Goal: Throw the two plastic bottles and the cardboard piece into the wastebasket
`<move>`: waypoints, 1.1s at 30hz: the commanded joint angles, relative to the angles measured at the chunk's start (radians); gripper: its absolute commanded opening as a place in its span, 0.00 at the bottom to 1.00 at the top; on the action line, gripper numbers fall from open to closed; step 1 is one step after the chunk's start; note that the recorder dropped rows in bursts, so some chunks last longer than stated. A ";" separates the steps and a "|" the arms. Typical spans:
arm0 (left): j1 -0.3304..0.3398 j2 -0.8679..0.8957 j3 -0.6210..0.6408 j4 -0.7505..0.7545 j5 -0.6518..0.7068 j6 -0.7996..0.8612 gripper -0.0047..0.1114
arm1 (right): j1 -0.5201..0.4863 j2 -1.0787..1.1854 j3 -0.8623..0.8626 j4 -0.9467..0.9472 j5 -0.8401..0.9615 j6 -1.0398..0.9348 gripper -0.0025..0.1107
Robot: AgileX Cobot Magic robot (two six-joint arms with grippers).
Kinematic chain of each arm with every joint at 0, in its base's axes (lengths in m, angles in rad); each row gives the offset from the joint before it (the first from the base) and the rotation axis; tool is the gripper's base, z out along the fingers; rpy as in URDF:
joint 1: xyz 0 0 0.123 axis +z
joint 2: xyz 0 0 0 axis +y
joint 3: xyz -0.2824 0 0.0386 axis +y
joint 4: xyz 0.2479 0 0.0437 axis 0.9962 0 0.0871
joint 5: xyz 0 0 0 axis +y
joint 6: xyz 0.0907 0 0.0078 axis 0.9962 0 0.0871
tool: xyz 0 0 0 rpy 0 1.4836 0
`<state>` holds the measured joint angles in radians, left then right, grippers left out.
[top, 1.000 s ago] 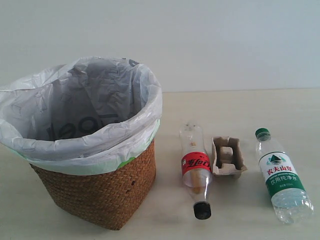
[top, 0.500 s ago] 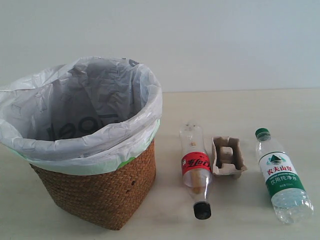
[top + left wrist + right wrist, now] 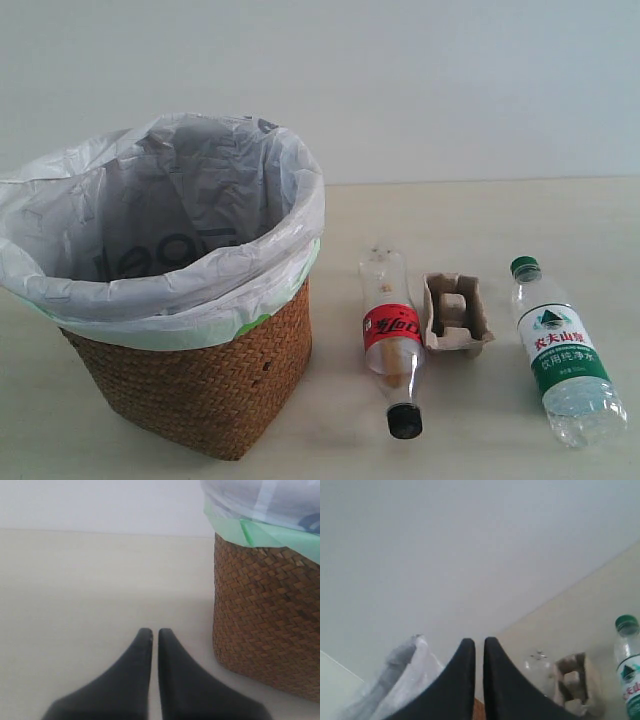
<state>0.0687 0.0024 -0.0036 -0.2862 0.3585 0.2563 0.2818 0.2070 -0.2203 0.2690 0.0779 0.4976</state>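
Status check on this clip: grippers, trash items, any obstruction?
Left gripper and right gripper shut, empty. Red-label bottle, cardboard piece, green-label bottle lie on table beside wastebasket, none binned. Nothing seen blocking.

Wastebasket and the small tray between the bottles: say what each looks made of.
The wastebasket looks like woven wicker or rattan, matte brown, by its plaited weave; its liner is thin translucent plastic, crinkled. The tray seems moulded pulp cardboard: dull grey-brown, rounded walls.

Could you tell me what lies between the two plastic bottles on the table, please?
The cardboard piece lies between them, close beside the red-labelled bottle and clearly apart from the green-capped bottle. The exterior view shows this best.
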 commanded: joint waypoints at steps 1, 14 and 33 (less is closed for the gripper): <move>0.003 -0.002 0.004 0.006 0.001 0.005 0.07 | -0.002 0.231 -0.211 -0.014 0.188 -0.284 0.05; 0.003 -0.002 0.004 0.006 0.001 0.005 0.07 | -0.003 0.835 -0.860 -0.303 0.923 -0.385 0.05; 0.003 -0.002 0.004 0.006 0.001 0.005 0.07 | -0.003 1.337 -1.018 -0.399 0.983 -0.324 0.31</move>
<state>0.0687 0.0024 -0.0036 -0.2862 0.3585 0.2563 0.2818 1.5193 -1.2321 -0.1235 1.0771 0.1682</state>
